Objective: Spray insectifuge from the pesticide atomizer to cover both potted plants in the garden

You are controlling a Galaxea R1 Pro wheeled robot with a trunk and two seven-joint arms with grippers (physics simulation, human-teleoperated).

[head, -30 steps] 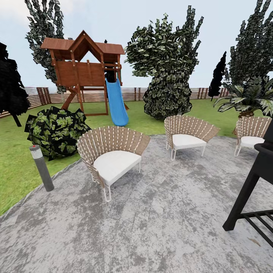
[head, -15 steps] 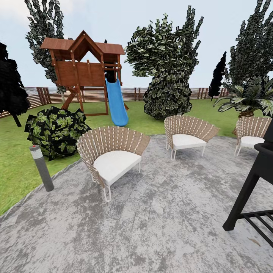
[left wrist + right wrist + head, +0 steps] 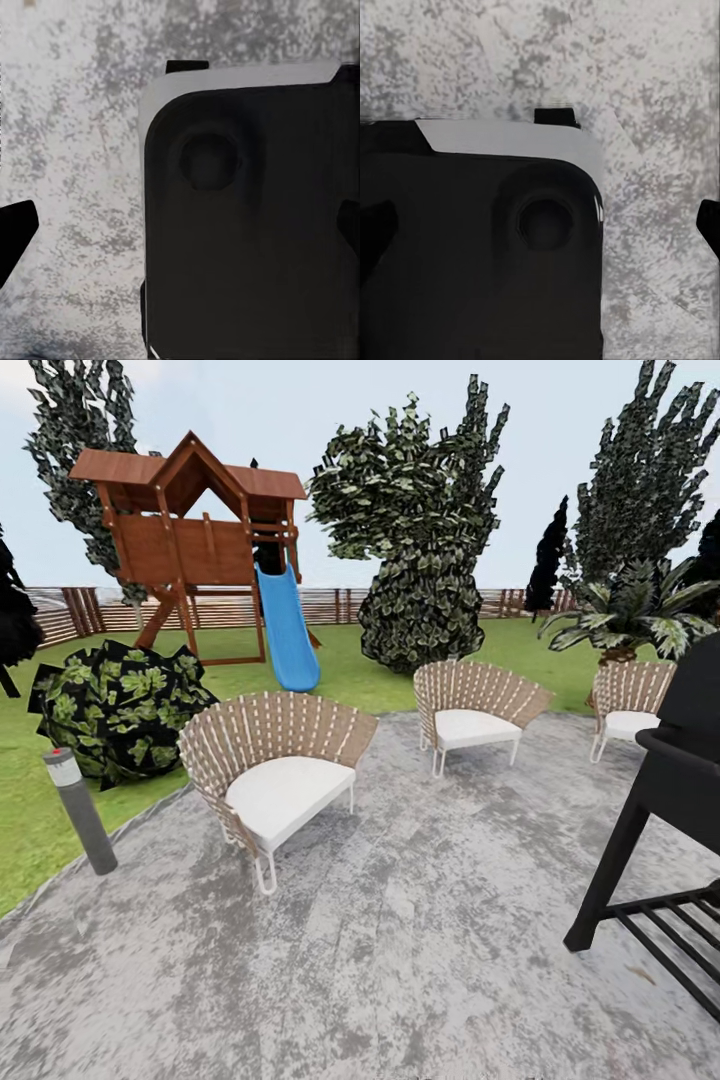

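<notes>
The garden spreads ahead in the head view: green lawn (image 3: 30, 830), a mottled grey stone patio (image 3: 420, 920) and a brown slatted fence (image 3: 330, 605) at the back. The pesticide atomizer and the potted plants are out of view. In the left wrist view my left gripper (image 3: 180, 229) is open, its dark fingertips (image 3: 15, 232) far apart over the stone, with a dark part of my own body (image 3: 247, 217) below. My right gripper (image 3: 540, 225) is open too, a fingertip (image 3: 709, 225) showing at each side edge of the picture. Nothing is held by either.
Three woven chairs stand on the patio: near left (image 3: 275, 780), middle (image 3: 470, 715), far right (image 3: 625, 705). A black grill (image 3: 670, 810) is close on the right. A grey red-topped post (image 3: 80, 810), a dark bush (image 3: 115, 705) and a wooden playset (image 3: 200, 550) lie left.
The whole head picture has slid leftward, so the camera has turned a little to the right. More of the black grill shows now. Nothing in the garden itself has moved.
</notes>
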